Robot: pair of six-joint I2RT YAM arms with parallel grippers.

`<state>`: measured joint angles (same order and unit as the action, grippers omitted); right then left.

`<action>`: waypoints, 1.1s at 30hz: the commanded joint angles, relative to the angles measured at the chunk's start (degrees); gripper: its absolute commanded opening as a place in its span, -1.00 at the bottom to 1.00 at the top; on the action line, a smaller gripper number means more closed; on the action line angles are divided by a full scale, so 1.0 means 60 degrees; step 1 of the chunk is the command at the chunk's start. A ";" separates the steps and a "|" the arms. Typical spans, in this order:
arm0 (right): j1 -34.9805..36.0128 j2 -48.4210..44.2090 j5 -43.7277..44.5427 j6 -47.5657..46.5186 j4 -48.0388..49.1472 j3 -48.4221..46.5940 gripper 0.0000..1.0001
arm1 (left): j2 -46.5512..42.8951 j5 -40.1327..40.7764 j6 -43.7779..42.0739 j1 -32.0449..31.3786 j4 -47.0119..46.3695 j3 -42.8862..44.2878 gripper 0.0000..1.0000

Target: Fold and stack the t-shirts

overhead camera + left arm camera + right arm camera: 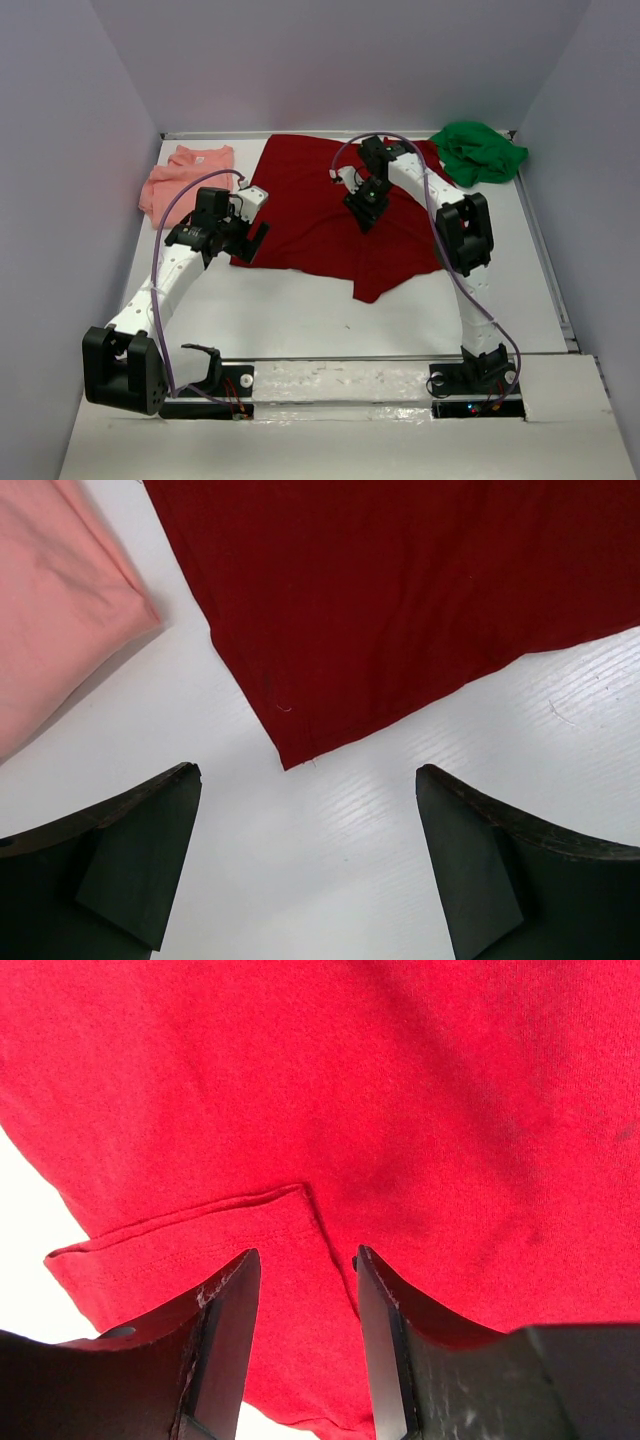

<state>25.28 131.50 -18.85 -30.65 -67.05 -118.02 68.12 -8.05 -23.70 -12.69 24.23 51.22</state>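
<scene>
Three shirts share the surface [300, 320]: pink shirt [185, 180] folded upper left, likely the stack's base; green shirt [478, 152] bunched upper right; red shirt [320, 215] spread centre for folding. Left tool [308, 775] hangs wide apart near its corner; right tool [305, 1255], jaws parted, pinches nothing over a sleeve [190, 1230].

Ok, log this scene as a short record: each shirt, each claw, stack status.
dark red shirt: spread out in the middle, near edge uneven
pink shirt: far left, compact, apparently folded
green shirt: far right corner, crumpled
left claw: open wide, over bare table by the dark red shirt's near-left corner
right claw: jaws apart, over a sleeve hem of the dark red shirt
stack: not yet built
</scene>
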 commanded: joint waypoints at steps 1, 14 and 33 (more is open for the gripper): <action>0.0108 -0.0222 -0.0330 -0.0106 0.0173 0.0347 -0.02 | -0.0103 0.0053 -0.0034 -0.0024 -0.0054 0.0018 0.98; 0.0108 -0.0179 -0.0725 0.0011 0.0525 0.1154 -0.05 | -0.0132 0.0112 -0.0019 -0.0039 -0.0098 -0.0041 0.98; 0.0108 0.0422 -0.0740 0.0041 0.0466 0.0627 -0.04 | -0.0176 0.0141 -0.0048 -0.0039 -0.0156 -0.0099 0.98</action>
<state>25.26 132.64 -22.39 -30.39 -65.56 -112.05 68.12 -7.40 -23.70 -12.69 24.21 51.22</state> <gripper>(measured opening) 0.478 0.989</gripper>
